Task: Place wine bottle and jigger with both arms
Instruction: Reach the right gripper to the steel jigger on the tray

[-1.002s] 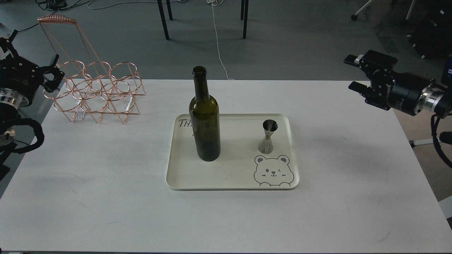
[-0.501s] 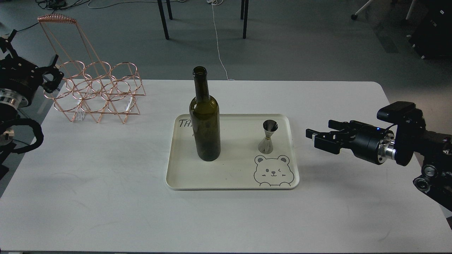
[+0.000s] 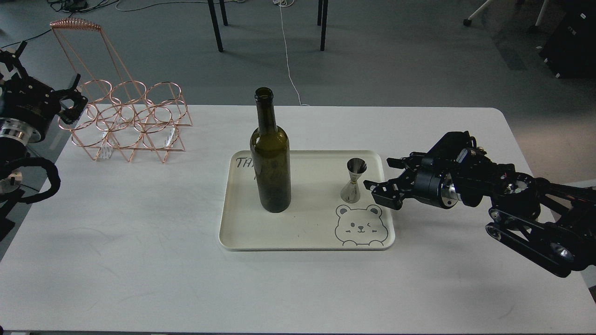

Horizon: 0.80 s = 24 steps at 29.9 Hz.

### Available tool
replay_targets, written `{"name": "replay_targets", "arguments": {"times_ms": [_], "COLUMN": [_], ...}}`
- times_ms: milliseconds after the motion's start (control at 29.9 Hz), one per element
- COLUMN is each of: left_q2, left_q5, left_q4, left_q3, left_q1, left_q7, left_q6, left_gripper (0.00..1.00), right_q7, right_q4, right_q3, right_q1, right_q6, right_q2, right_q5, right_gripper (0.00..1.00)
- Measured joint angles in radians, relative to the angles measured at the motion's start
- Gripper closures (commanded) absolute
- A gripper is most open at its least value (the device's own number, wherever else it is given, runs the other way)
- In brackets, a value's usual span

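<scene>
Swinging in from the right, our right gripper (image 3: 379, 179) now sits low at the tray's (image 3: 233, 242) right edge, just beside the jigger (image 3: 352, 180), where half a second ago it hung well clear of the tray. Its jaws stand apart, pointing at the little cup, not yet touching it. Our left gripper (image 3: 74, 100) has barely shifted and hovers by the copper wire rack (image 3: 130, 121) at the far left; its jaws stand wide open.

The wine bottle (image 3: 270, 158) stands upright on the left part of the tray, the jigger upright on the right part, above the bear drawing (image 3: 359, 227). We judge the jigger light, smooth and easy to tip, so we'd pinch it at the narrow waist. The bottle looks heavy, slick glass, breakable; we'd take it around the wide body below the shoulder, not the thin neck, and lift it straight.
</scene>
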Motion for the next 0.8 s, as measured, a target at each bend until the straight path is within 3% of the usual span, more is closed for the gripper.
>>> {"name": "replay_targets", "arguments": {"times_ms": [367,635,802], "left_q2": [0.005,0.002,0.001], "left_q5": [0.003,0.005,0.005], "left_q4": [0.0,0.0,0.0], "left_q3": [-0.003,-0.003,-0.003], "left_q1": [-0.001,-0.005,-0.006], "left_q7": [0.0,-0.001,-0.001], "left_q6": [0.0,0.0,0.0], "left_gripper": [0.02,0.02,0.02], "right_q7": [0.0,0.0,0.0], "right_q4": [-0.077,-0.097,-0.105], "right_q3": [-0.036,-0.038,-0.039], "right_q1": [0.019,0.027,0.037], "right_q6": [0.0,-0.002,-0.002], "right_q2": [0.086,0.123,0.139], "right_q5": [0.001,0.001,0.001], "right_gripper": [0.4,0.4,0.53]}}
